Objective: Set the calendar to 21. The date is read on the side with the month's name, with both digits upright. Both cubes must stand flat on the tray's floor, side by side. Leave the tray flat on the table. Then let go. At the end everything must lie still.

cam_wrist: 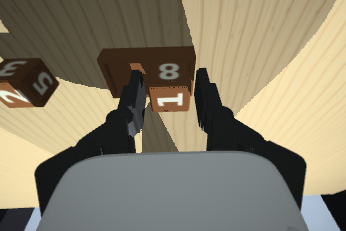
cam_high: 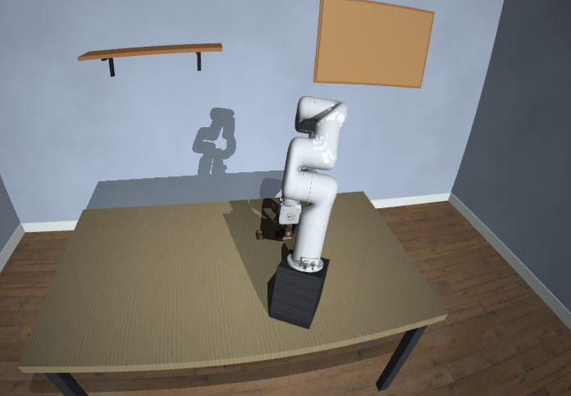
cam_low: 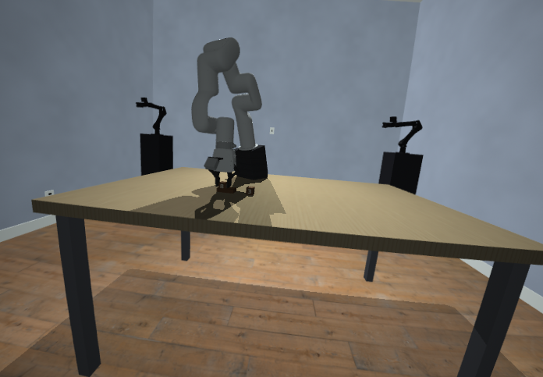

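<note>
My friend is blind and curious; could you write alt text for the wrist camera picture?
A black two-fingered tool straddles a small brown wooden cube showing 8 and 1, which sits in a dark brown tray on a striped tan table. A second brown cube showing 3, 5 and 2 lies outside the tray, far left.
</note>
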`<state>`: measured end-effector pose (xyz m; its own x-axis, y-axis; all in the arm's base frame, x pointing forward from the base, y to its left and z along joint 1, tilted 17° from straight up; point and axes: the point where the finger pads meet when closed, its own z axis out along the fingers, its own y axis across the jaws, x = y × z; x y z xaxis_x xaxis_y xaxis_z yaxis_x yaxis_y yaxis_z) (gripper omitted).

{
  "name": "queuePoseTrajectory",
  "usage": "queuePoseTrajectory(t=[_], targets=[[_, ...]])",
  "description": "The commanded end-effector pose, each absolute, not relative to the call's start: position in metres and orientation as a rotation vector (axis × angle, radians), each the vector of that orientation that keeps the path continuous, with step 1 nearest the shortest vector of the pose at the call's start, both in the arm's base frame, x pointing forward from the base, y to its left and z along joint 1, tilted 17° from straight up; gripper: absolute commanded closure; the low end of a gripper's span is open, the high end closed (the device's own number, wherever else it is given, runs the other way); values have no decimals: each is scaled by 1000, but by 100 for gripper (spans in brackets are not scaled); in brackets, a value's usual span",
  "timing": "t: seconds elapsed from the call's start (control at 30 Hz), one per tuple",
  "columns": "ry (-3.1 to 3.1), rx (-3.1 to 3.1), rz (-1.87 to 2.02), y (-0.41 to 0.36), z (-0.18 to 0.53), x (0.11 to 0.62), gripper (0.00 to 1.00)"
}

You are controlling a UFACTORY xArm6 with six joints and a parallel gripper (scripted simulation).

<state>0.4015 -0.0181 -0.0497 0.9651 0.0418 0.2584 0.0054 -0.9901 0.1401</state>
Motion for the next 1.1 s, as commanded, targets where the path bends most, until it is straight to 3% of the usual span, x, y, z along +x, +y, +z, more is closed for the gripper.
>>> queuePoseTrajectory(t=[0.0, 0.07, 0.1, 1.07], targets=[[36, 2976, 399, -18, -49, 402, 51], [36, 2976, 399, -18, -49, 402, 51], [36, 2976, 399, -18, -49, 402, 71], [36, 2976, 399, -18, -49, 402, 71]])
